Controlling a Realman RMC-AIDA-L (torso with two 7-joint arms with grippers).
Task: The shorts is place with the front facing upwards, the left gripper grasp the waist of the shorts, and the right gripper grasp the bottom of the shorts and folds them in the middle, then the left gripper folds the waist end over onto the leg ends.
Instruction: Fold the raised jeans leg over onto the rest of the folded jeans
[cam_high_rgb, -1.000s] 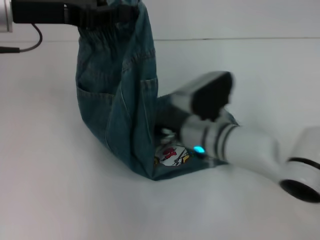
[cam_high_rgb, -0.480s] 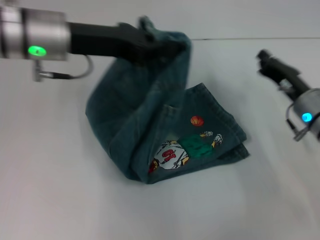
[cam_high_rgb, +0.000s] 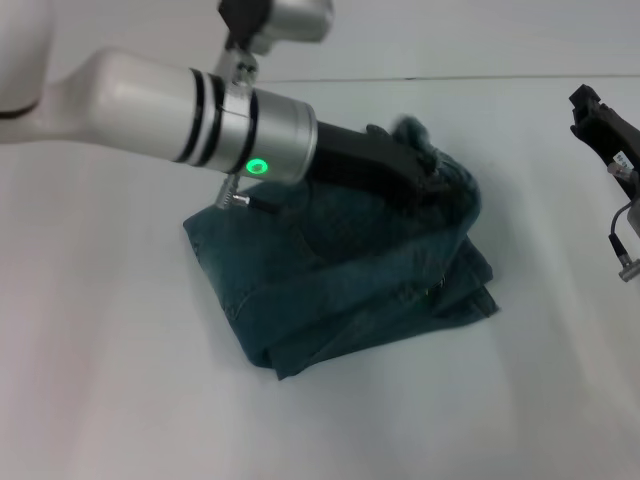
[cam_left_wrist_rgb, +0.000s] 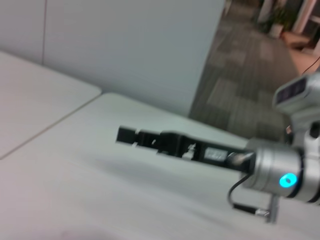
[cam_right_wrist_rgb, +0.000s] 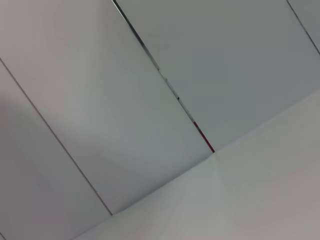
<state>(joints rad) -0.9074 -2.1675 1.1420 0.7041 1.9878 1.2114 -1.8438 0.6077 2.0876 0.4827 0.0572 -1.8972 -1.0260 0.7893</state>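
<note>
The denim shorts (cam_high_rgb: 330, 275) lie bunched in a folded stack at the middle of the white table, and the print is hidden. My left gripper (cam_high_rgb: 432, 182) reaches across from the upper left and is shut on the ruffled waist (cam_high_rgb: 412, 132), holding it low over the right side of the stack. The leg ends (cam_high_rgb: 482, 292) stick out just below and to the right of it. My right gripper (cam_high_rgb: 592, 108) hangs apart at the right edge, well away from the shorts. It also shows as a black claw (cam_left_wrist_rgb: 126, 135) in the left wrist view.
The white table (cam_high_rgb: 120, 400) spreads bare around the shorts, with its far edge (cam_high_rgb: 500, 77) against another white table. My thick left forearm (cam_high_rgb: 170, 105) spans the upper left above the cloth. The right wrist view holds only wall panels (cam_right_wrist_rgb: 150, 100) and the table.
My left gripper has carried the waist to the right and down over the leg ends, covering the print. The right arm has drawn back farther to the right edge.
</note>
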